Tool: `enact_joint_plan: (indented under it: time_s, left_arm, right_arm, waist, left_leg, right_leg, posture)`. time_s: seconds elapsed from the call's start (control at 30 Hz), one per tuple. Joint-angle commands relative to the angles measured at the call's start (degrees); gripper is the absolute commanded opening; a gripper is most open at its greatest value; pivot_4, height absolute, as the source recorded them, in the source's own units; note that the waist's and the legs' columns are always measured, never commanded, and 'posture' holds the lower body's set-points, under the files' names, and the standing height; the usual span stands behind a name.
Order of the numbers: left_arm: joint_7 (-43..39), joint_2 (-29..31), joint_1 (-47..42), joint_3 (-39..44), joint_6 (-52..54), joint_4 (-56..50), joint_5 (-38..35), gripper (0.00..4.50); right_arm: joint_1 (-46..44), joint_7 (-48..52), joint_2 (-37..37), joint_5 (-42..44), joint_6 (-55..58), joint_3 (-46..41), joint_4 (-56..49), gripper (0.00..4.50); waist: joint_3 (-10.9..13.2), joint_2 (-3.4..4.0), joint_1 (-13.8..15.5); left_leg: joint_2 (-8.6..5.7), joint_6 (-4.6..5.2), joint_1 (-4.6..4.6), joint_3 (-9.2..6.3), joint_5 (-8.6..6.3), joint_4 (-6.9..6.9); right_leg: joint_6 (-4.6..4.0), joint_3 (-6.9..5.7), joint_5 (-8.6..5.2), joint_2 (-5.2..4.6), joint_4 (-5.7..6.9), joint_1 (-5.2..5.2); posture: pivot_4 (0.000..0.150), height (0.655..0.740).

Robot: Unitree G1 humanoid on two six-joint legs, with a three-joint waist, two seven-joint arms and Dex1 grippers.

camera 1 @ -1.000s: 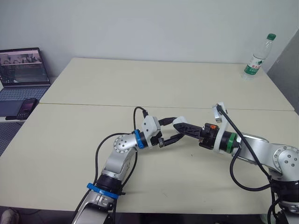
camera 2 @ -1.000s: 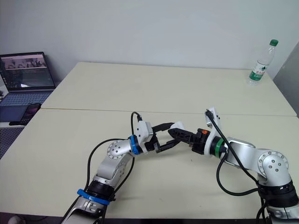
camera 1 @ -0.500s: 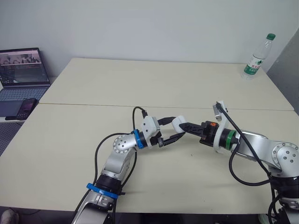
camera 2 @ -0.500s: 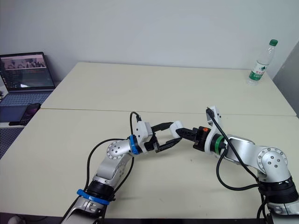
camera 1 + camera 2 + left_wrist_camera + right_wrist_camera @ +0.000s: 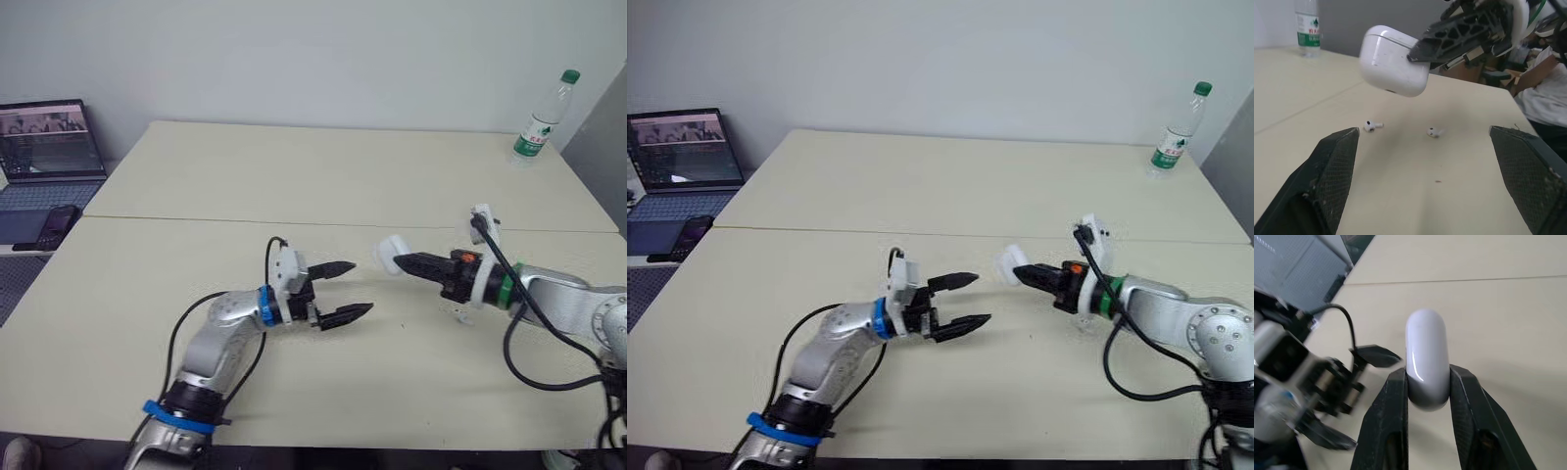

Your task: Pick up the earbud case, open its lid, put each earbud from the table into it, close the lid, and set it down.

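L gripper (image 5: 361, 287) has let go & pulled back, fingers spread; R gripper (image 5: 397, 261) alone pinches the shut case (image 5: 1395, 61). Opening's still to do.

right fingers (image 5: 1459, 36) hold the earbud case (image 5: 1393, 63) over two earbuds (image 5: 1371, 125) on the table (image 5: 1400, 191).

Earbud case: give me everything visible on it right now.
The earbud case is a glossy white, rounded shell that looks like plastic. Its lid is shut, with a thin seam showing. The right gripper clamps one end and holds it tilted in the air above the table. Nothing else touches it.
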Motion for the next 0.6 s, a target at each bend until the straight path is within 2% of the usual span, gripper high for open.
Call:
enact_joint_plan:
  time_s: [0.03, 0.13, 0.23, 0.6]
  left_arm:
    - [-2.39, 3.03, -2.25, 1.15, 10.15, -4.07, -6.42, 4.47]
    - [-3.33, 4.4, -6.21, 0.69, 15.51, -3.48, -7.93, 4.47]
    - [-4.79, 4.01, -9.03, -0.58, 16.37, -2.2, -6.96, 4.47]
    - [-12.15, 3.87, -12.81, -5.24, 16.72, 0.32, -4.51, 4.47]
  right_arm:
    - [1.02, 18.09, -3.6, -13.34, -3.9, 1.81, -4.6, 0.75]
    - [0.23, 31.15, -6.76, -23.36, -7.24, 5.72, -5.52, 0.75]
    - [-1.66, 38.07, -7.09, -26.96, -6.77, 7.58, -5.11, 0.75]
    - [-9.3, 45.15, -4.07, -31.47, -0.71, 9.64, -5.51, 0.75]
  waist:
    - [0.01, 0.0, 0.0]
    - [0.05, -0.01, 0.02]
    - [0.05, -0.02, 0.05]
    - [0.17, -0.07, 0.06]
  left_leg:
    - [0.0, 0.0, 0.01, -0.01, 0.0, 0.0]
    - [-0.01, 0.0, 0.02, 0.01, 0.0, 0.01]
    - [-0.07, 0.0, 0.02, 0.05, 0.0, 0.04]
    - [-0.06, 0.0, 0.01, 0.01, 0.0, -0.01]
  right_leg:
    - [0.01, -0.01, 0.0, 0.0, 0.0, 0.0]
    - [0.02, 0.0, -0.01, 0.05, 0.0, 0.01]
    - [0.03, 0.02, -0.01, 0.08, -0.02, 0.02]
    - [-0.09, 0.03, 0.02, 0.0, -0.03, -0.01]
  posture:
    - [0.15, 0.7389]
    - [0.15, 0.7389]
    - [0.15, 0.7389]
    - [0.15, 0.7389]
